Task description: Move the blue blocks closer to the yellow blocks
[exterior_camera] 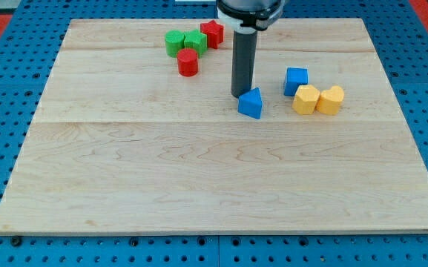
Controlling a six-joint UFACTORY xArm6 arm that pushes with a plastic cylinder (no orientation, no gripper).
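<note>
My tip (241, 94) touches the board just to the upper left of a blue triangular block (251, 103) near the board's middle. A blue cube (296, 80) sits further to the view's right, touching a yellow hexagonal block (306, 99). A yellow heart-shaped block (331, 99) lies right beside that yellow block on its right. The blue triangular block is about a block's width to the left of the yellow pair.
At the view's top left of the rod are two green blocks (175, 42) (195, 41), a red star-like block (212, 33) and a red cylinder (188, 62). The wooden board (199, 178) lies on a blue pegboard.
</note>
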